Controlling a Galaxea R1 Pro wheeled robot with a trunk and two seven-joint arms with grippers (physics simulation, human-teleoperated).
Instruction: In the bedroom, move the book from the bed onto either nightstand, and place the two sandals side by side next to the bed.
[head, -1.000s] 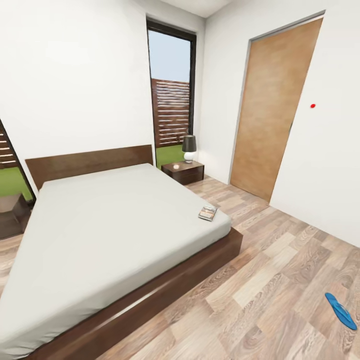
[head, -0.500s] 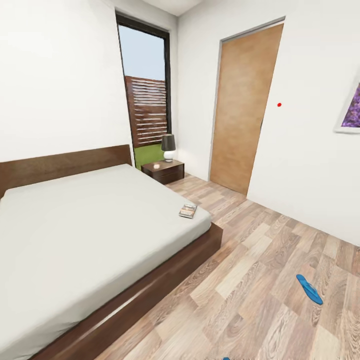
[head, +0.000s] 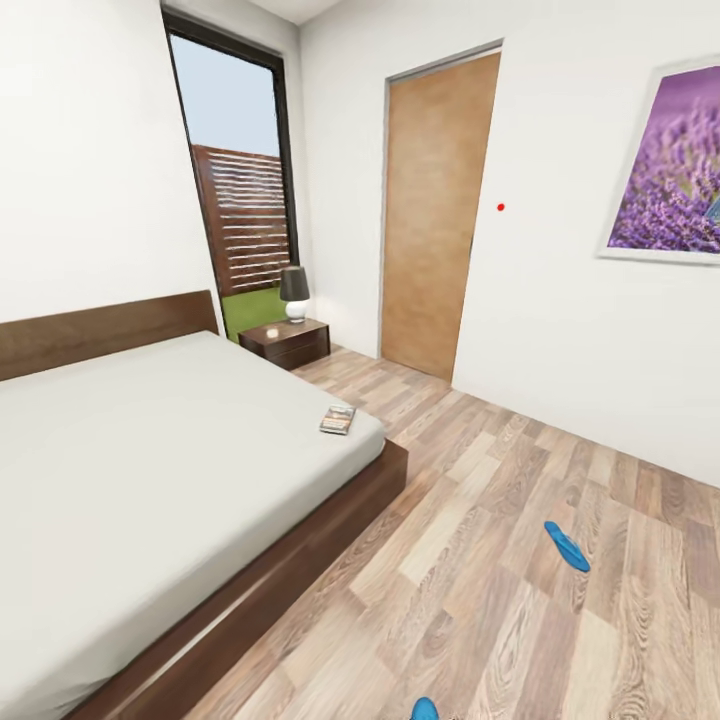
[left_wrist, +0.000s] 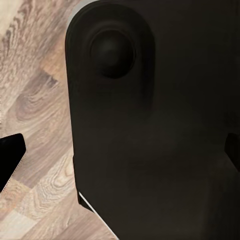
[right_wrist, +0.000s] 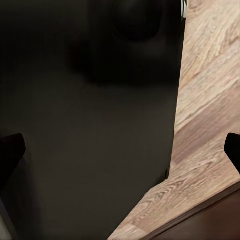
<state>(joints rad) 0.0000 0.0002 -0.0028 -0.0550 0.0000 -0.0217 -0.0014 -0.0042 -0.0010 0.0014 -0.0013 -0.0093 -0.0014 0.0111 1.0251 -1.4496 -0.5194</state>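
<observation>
The bed (head: 150, 480) takes up the left half of the head view: low dark brown frame, matching headboard against the white wall, plain pale grey-white mattress with nothing on it except the book (head: 337, 419). The book is a small thin paperback lying flat right near the mattress corner closest to the door side, dark cover with an orange band and a greyish picture; the lettering is too small to read from here. Past the head of the bed sits the nightstand (head: 285, 343), a small square dark brown cabinet with a glossy top, carrying a little lamp (head: 294, 292) with a dark shade and white base. It stands in front of the tall window (head: 238, 190), and the wooden door (head: 435, 215) is just to its right. One bright blue sandal (head: 566, 546) lies on the wood floor (head: 480, 560), well apart from the bed, below the purple lavender picture (head: 668, 170) on the wall. The second sandal (head: 425, 710) only pokes its blue tip in at the bottom edge of that view. Each wrist view looks down at floor planks past a big dark robot body part, and in both the left tool (left_wrist: 120, 150) and the right tool (right_wrist: 120, 150) show dark fingertips at opposite edges of the picture, so both are spread wide with nothing between them.
</observation>
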